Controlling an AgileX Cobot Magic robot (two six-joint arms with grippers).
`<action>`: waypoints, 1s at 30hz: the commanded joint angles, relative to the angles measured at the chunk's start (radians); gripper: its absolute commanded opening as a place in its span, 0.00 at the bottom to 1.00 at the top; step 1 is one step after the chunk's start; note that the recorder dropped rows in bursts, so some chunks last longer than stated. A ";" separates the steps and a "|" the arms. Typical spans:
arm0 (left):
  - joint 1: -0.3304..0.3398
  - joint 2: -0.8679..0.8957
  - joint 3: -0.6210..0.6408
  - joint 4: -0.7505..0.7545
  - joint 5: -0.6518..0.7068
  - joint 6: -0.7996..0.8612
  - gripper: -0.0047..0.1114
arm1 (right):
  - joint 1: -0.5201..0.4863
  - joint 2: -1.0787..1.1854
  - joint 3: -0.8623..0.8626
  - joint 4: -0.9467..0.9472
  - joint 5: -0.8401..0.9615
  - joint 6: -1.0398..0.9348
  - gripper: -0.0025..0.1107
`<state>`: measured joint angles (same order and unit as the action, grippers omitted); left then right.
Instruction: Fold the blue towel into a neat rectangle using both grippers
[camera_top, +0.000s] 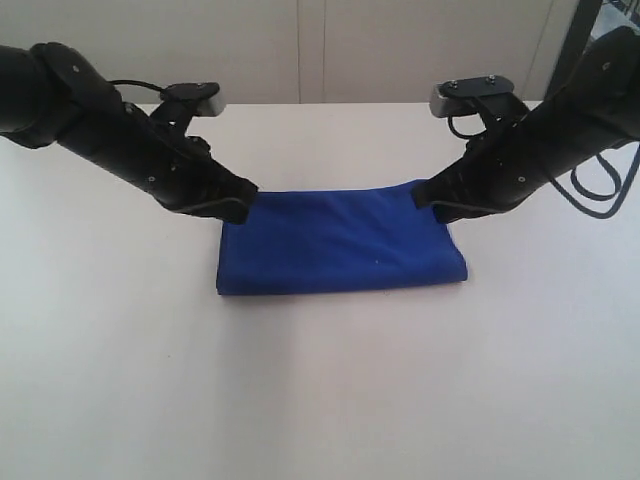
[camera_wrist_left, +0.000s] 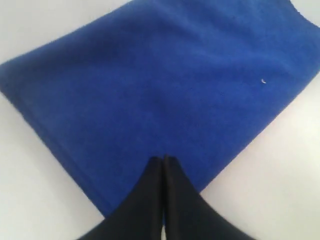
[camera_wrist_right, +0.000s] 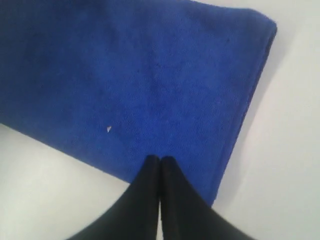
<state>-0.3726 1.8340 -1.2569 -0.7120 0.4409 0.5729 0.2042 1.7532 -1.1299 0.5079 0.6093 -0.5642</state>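
Observation:
The blue towel (camera_top: 340, 245) lies flat on the white table as a folded rectangle, its thick fold edge toward the front. My left gripper (camera_top: 240, 205) hovers over the towel's near left corner and my right gripper (camera_top: 428, 200) over its near right corner. In the left wrist view the black fingers of my left gripper (camera_wrist_left: 163, 159) are pressed together over the towel (camera_wrist_left: 165, 75) near its corner. The right wrist view shows the same for my right gripper (camera_wrist_right: 160, 159) above the towel (camera_wrist_right: 150, 75). Both are shut, and I see no cloth pinched between the tips.
The white table (camera_top: 320, 400) spreads wide around the towel on every side. A black cable (camera_top: 600, 190) loops off the right arm at the right edge. A pale wall stands behind the table.

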 joint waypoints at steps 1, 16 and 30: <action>0.100 -0.013 0.000 -0.004 0.137 -0.100 0.04 | -0.006 -0.010 0.002 -0.052 0.068 0.069 0.02; 0.290 -0.297 0.220 0.038 0.232 -0.107 0.04 | -0.001 0.018 0.002 -0.136 0.058 0.280 0.02; 0.290 -0.502 0.412 0.093 0.176 -0.128 0.04 | 0.010 0.164 0.002 -0.144 -0.144 0.280 0.02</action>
<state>-0.0844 1.3423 -0.8684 -0.6112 0.6130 0.4498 0.2107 1.8939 -1.1299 0.3779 0.4965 -0.2883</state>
